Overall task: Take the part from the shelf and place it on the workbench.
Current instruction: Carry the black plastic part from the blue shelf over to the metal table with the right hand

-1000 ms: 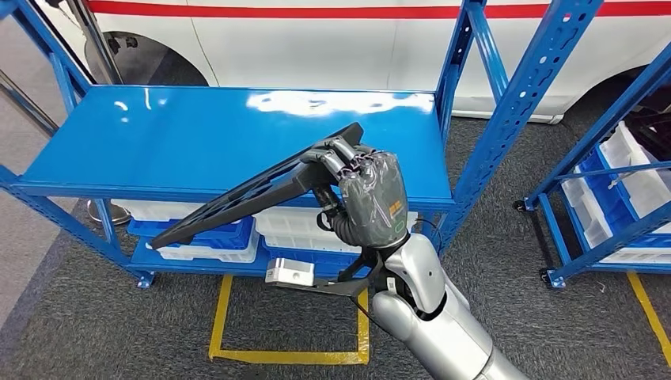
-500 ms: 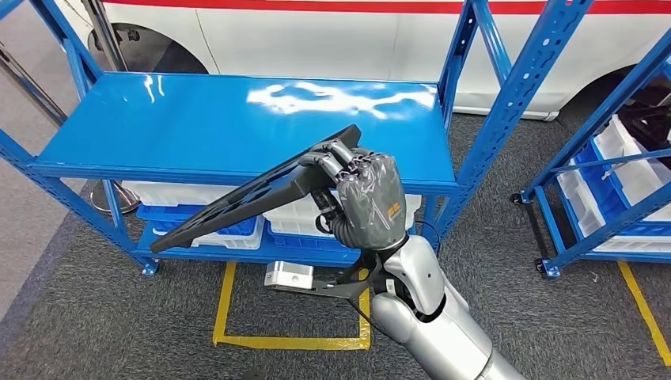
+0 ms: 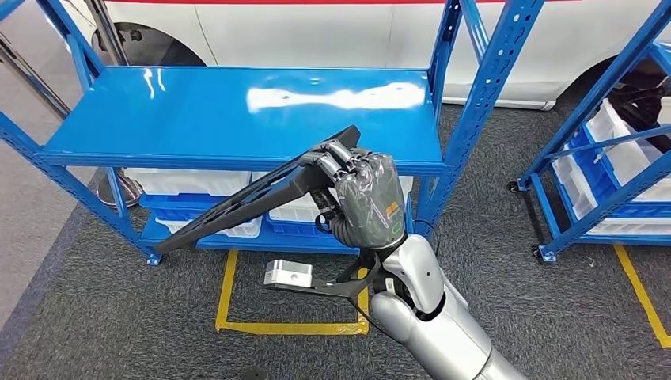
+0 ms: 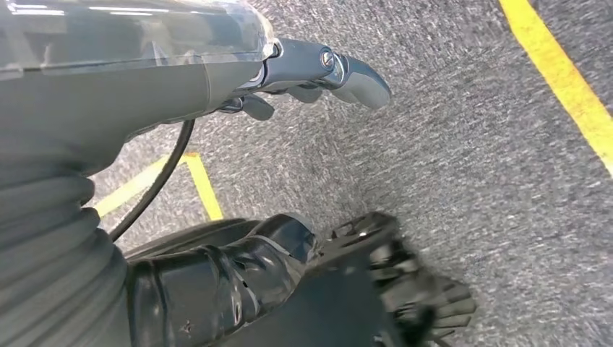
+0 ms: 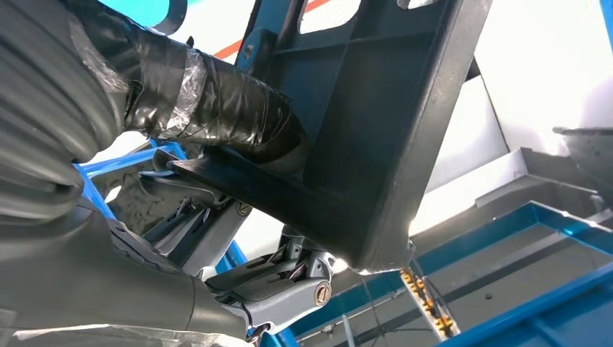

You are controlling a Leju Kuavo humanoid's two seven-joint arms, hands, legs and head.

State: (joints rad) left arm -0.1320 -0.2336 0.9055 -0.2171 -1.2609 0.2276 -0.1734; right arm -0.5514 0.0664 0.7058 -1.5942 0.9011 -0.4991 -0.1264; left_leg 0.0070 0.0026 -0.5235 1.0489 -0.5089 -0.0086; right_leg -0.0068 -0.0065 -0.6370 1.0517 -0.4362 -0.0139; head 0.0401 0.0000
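The right hand (image 3: pixel 365 194) grips one end of the long black part (image 3: pixel 253 195). Its fingers curl over the top edge of the part, and in the right wrist view the thumb (image 5: pixel 238 119) presses on the ribbed side of the part (image 5: pixel 376 137). The part is up in the air in front of the blue shelf (image 3: pixel 237 111). It does not touch the shelf. It slants, with the held end up near the front edge of the shelf top and the far end lower, in front of the white bins (image 3: pixel 186 184) on the shelf's low level.

Against the two earlier pictures, the hand and the part sit at almost the same spot in the head view, and the grip looks the same. The shelf, though, seems to have slid: its front edge now lies higher in the picture and its right post has moved to the left. The whole scene moved that way, so the camera moved, not the shelf. The yellow tape square (image 3: pixel 289 324) on the floor below the shelf also seems to have slid a little.

The left hand (image 4: pixel 318 69) hangs over the grey carpet (image 4: pixel 470 181), well apart from the shelf. Its fingers point out fairly straight and hold nothing, but the picture is blurry, so it may be only partly open.

A white car (image 3: pixel 316 32) stands behind the shelf.
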